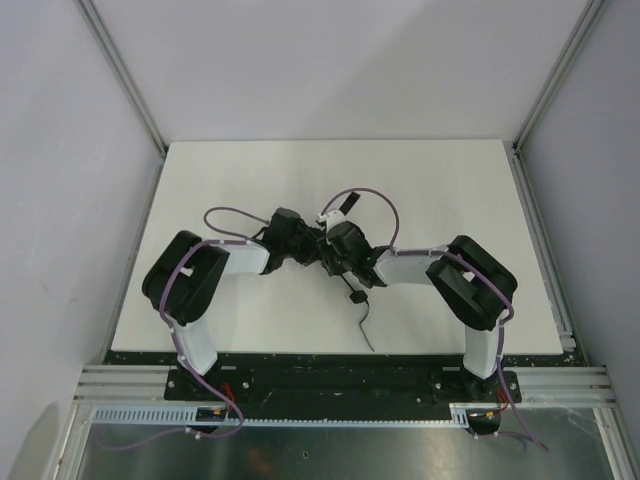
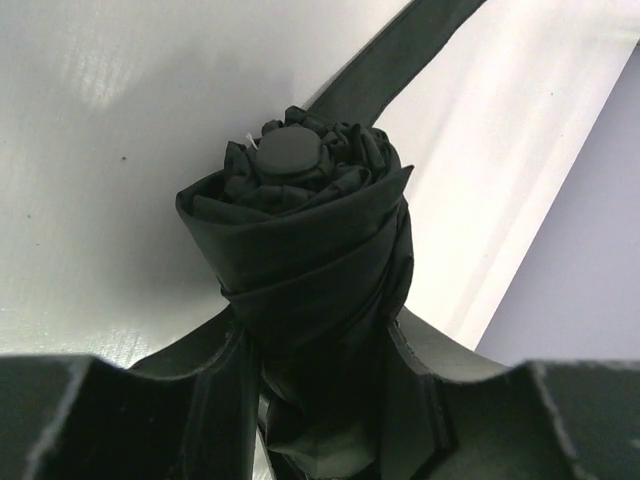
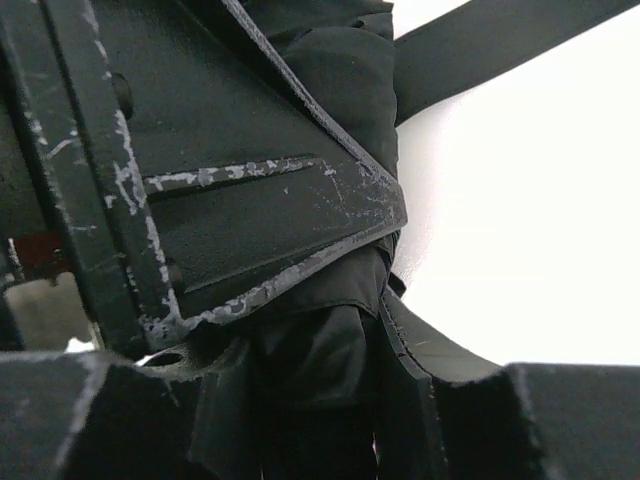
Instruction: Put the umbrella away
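The black fabric umbrella (image 2: 300,240) is folded and rolled up, its round cap (image 2: 288,152) facing the left wrist camera. My left gripper (image 2: 320,400) is shut on its rolled fabric. My right gripper (image 3: 330,390) is shut on the umbrella's fabric (image 3: 320,350) too, right against the left gripper's finger (image 3: 250,200). From above, both grippers meet at the table's middle over the umbrella (image 1: 322,250), which is mostly hidden. Its thin black strap (image 1: 362,318) trails toward the near edge. A black fabric band (image 2: 385,70) runs off up and right.
The white table (image 1: 250,180) is bounded by grey walls and metal rails at left (image 1: 120,75) and right (image 1: 540,230). Purple cables (image 1: 225,213) loop over both arms.
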`<state>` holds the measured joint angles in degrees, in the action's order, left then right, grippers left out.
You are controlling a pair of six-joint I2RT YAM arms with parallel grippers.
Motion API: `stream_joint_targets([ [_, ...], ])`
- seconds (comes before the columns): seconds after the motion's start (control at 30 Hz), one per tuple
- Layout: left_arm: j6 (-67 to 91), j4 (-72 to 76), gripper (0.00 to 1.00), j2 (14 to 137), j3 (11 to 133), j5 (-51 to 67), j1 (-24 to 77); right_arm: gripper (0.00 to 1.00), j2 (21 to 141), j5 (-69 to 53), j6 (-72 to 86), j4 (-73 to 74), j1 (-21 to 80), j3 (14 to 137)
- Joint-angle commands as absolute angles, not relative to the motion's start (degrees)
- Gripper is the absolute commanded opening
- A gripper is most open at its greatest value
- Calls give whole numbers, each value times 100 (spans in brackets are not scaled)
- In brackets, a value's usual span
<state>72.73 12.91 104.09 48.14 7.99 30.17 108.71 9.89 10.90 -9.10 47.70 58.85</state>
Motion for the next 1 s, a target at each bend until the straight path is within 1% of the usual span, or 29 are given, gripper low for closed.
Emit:
stream_joint_targets([
  [0.0,6649,-328,0,10669,4432,863,3274,0,11159,391,1683,-1129,4248,5561],
  [0.03,6590,-326,0,10643,4444,836,3267,0,11090,130,1764,-1285,4172,5452],
  [0.07,6529,-326,4,10621,4459,805,3260,0,11021,-120,1853,-1434,4090,5345],
  [0.1,6490,-326,11,10597,4466,771,3256,0,10942,-376,1968,-1587,3996,5235],
  [0.17,6437,-321,32,10555,4474,722,3235,0,10828,-938,2204,-1922,3798,5015],
  [0.23,6366,-324,49,10558,4513,730,3202,0,10745,-1403,2370,-2161,3650,4855],
  [0.3,6285,-321,60,10580,4574,763,3147,0,10689,-1821,2526,-2393,3529,4734],
  [0.37,6188,-304,66,10610,4648,784,3094,0,10659,-2180,2677,-2606,3431,4640],
  [0.43,6111,-300,69,10644,4717,818,3056,0,10647,-2536,2884,-2884,3310,4531],
  [0.53,6023,-299,70,10693,4759,841,3043,0,10658,-3048,3308,-3289,3150,4455],
  [0.73,6011,-218,69,10801,4739,952,3085,0,10819,-3732,4295,-4370,2953,4353],
  [0.97,6105,-65,68,10988,4754,1137,3223,0,11319,-4090,5536,-6043,2863,4228],
])
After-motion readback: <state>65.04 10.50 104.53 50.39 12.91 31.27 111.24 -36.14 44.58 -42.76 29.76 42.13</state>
